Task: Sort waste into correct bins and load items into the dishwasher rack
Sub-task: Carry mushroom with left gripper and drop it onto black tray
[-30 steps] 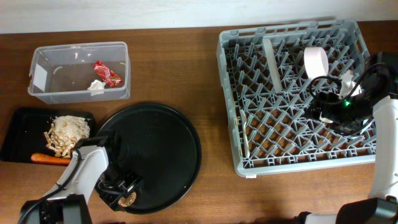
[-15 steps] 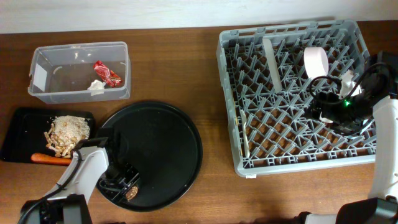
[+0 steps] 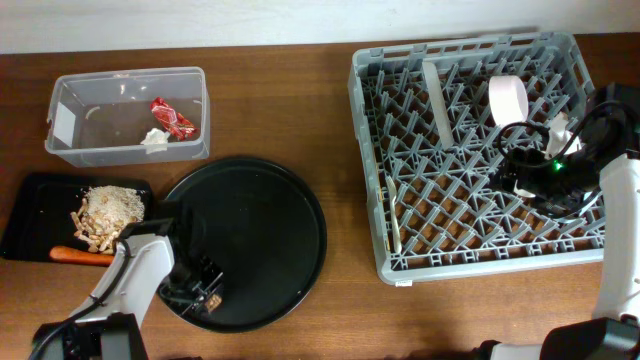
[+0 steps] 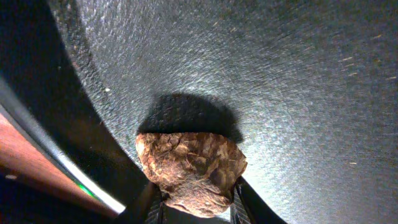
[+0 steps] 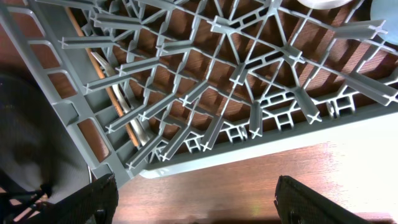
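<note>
My left gripper is shut on the small brown disc, a lumpy brown piece held at the front left part of the large round black tray. The clear tub holds the red wrapper and the white paper bit. The shallow black tray holds beige crumbs and the carrot. The grey rack holds the upright white plate, the pale bowl and the wooden stick. My right gripper hangs open and empty over the rack's right side.
The round black tray lies between the bins and the rack. The right wrist view shows the rack's front edge, a fork among the pegs, and bare wood table below.
My left gripper has closed on the brown disc near the round tray's front rim. The round tray shifted slightly away from me. The right arm has not moved.
</note>
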You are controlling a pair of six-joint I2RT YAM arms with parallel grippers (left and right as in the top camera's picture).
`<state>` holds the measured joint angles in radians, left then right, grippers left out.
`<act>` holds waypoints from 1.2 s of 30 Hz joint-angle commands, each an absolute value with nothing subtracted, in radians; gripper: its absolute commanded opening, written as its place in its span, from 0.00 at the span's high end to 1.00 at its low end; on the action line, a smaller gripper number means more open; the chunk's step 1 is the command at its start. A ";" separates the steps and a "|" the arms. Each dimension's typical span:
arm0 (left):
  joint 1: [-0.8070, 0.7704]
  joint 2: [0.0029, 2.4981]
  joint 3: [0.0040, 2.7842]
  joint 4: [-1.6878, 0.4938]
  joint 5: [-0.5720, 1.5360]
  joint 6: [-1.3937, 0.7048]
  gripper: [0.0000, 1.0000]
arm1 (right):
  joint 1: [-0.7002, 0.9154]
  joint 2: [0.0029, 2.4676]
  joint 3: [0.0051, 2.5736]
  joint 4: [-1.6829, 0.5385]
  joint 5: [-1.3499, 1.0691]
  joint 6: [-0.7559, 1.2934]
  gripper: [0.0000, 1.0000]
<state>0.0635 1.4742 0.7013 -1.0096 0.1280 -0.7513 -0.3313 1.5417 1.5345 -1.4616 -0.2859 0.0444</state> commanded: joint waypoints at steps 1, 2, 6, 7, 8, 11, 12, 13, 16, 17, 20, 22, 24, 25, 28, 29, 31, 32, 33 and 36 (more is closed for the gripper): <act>0.060 1.469 0.815 -1.039 0.107 -0.742 0.82 | -0.334 1.542 1.530 -1.463 -0.276 0.034 0.16; 0.060 1.469 0.846 -1.055 0.090 -0.738 0.82 | -0.334 1.542 1.530 -1.463 -0.277 0.034 0.16; 0.089 1.469 0.973 -1.064 0.060 -0.701 0.81 | -0.334 1.542 1.530 -1.463 -0.277 0.034 0.16; 0.113 1.469 1.001 -1.063 0.060 -0.701 0.81 | -0.334 1.542 1.530 -1.463 -0.277 0.034 0.16; 0.149 1.469 1.036 -1.059 0.059 -0.701 0.80 | -0.334 1.542 1.530 -1.463 -0.277 0.034 0.16; 0.248 1.469 1.104 -1.019 0.028 -0.696 0.80 | -0.334 1.542 1.530 -1.462 -0.277 0.034 0.16; 0.291 1.469 1.121 -0.974 0.013 -0.664 0.80 | -0.334 1.542 1.530 -1.462 -0.277 0.034 0.16; 0.319 1.469 1.124 -0.943 -0.007 -0.657 0.80 | -0.334 1.542 1.530 -1.462 -0.277 0.034 0.16; 0.414 1.473 1.124 -0.847 -0.085 -0.658 0.80 | -0.334 1.542 1.530 -1.462 -0.276 0.033 0.16; 0.441 1.476 1.124 -0.819 -0.094 -0.658 0.80 | -0.334 1.542 1.530 -1.462 -0.277 0.034 0.16; 0.488 1.488 1.124 -0.758 -0.126 -0.658 0.80 | -0.334 1.542 1.530 -1.462 -0.276 0.033 0.16; 0.517 1.510 1.124 -0.725 -0.173 -0.658 0.80 | -0.334 1.542 1.530 -1.462 -0.276 0.033 0.16; 0.542 1.538 1.124 -0.707 -0.194 -0.658 0.80 | -0.334 1.542 1.530 -1.462 -0.276 0.034 0.16; 0.552 1.554 1.124 -0.698 -0.200 -0.658 0.80 | -0.334 1.542 1.530 -1.462 -0.276 0.033 0.16; 0.587 1.620 1.124 -0.671 -0.200 -0.658 0.80 | -0.334 1.542 1.530 -1.462 -0.276 0.033 0.16; 0.596 1.639 1.124 -0.670 -0.200 -0.657 0.80 | -0.334 1.542 1.530 -1.462 -0.276 0.033 0.16; 0.601 1.650 1.124 -0.669 -0.200 -0.657 0.74 | -0.334 1.542 1.530 -1.462 -0.276 0.033 0.16; 0.604 1.654 1.124 -0.669 -0.200 -0.657 0.71 | -0.334 1.542 1.530 -1.462 -0.276 0.033 0.16; 0.605 1.658 1.124 -0.669 -0.200 -0.657 0.68 | -0.334 1.542 1.530 -1.462 -0.276 0.033 0.16; 0.605 1.660 1.124 -0.666 -0.199 -0.657 0.60 | -0.334 1.542 1.530 -1.462 -0.276 0.033 0.16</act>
